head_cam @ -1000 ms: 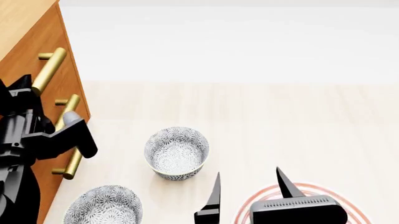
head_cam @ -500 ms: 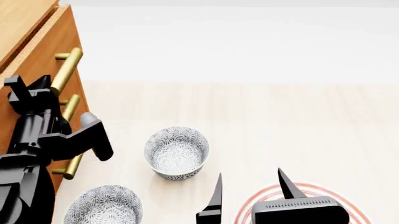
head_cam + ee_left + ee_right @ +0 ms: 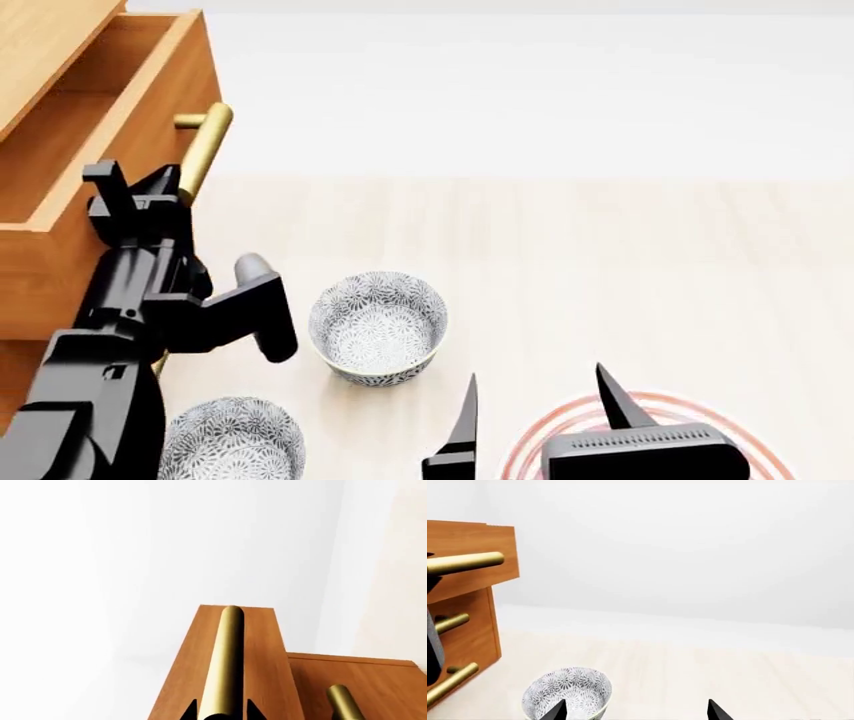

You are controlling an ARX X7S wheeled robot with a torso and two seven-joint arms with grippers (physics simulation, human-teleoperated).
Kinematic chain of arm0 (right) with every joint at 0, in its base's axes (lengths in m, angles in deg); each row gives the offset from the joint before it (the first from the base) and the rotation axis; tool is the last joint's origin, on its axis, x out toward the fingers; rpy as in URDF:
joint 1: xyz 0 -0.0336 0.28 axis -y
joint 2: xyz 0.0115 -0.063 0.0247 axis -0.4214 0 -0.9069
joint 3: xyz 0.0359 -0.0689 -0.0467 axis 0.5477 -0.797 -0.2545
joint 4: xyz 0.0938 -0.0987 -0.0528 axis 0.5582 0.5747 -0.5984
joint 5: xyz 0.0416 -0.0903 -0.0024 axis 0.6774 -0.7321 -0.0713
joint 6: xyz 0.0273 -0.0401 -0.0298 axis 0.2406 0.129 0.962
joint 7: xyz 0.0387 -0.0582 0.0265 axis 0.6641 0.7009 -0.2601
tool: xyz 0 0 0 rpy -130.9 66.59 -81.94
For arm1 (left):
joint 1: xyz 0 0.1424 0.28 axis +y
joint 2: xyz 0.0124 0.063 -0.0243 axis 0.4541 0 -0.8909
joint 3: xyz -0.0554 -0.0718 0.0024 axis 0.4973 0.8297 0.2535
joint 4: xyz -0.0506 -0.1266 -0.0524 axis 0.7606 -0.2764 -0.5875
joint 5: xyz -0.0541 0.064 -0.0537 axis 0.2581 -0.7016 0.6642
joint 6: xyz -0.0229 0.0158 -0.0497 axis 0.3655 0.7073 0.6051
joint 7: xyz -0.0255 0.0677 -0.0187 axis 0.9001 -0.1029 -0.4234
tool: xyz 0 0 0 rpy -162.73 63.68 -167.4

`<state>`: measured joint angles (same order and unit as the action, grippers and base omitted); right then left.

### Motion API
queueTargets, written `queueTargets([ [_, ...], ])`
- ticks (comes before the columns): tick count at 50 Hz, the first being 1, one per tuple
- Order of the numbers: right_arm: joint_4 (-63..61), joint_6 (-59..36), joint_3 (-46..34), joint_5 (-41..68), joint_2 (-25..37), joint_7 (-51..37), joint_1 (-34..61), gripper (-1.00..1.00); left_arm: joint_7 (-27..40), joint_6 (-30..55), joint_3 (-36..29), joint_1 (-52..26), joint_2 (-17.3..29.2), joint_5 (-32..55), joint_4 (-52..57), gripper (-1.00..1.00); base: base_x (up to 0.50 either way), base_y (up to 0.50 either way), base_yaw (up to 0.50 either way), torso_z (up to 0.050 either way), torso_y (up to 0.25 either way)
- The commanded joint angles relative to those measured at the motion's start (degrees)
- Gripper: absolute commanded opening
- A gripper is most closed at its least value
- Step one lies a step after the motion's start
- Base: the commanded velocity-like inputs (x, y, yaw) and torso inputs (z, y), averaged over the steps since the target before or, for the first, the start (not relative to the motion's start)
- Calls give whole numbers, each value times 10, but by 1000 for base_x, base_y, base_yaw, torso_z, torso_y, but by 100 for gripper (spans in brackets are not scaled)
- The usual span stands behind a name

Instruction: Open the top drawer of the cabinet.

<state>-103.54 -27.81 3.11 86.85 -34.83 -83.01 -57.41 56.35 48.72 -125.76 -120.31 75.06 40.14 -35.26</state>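
Head view: top drawer (image 3: 94,120) now pulled well out of the cabinet (image 3: 34,375), interior exposed, unlike before. Left hand (image 3: 154,200) clenched on its brass handle (image 3: 203,150), bar running lengthwise along the drawer front. Two patterned bowls (image 3: 378,327) on the table (image 3: 601,270) beside the cabinet. Right hand (image 3: 534,410) spread, holding nothing.
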Motion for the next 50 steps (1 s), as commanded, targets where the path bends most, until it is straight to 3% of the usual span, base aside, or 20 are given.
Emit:
queueTargets([
  [1, 1, 0, 0, 4, 3, -2, 0, 100, 16, 2, -14, 16, -12, -40, 21, -100, 0, 0, 0, 0, 11],
  [15, 13, 11, -5, 3, 2, -1, -1, 100, 21, 3, -8, 15, -13, -36, 3, -100, 0, 0, 0, 0, 2],
  [16, 13, 11, -5, 3, 2, -1, 0, 100, 11, 1, -11, 15, -11, -34, 7, 100, 0, 0, 0, 0, 0],
  [31, 15, 11, -6, 7, 3, -4, 1, 100, 10, 15, -13, 18, -4, -48, 43, 100, 0, 0, 0, 0, 0],
  [50, 9, 13, -4, 11, 9, -8, -5, 100, -39, 62, -64, 15, -39, -102, 135, 100, 0, 0, 0, 0, 0],
])
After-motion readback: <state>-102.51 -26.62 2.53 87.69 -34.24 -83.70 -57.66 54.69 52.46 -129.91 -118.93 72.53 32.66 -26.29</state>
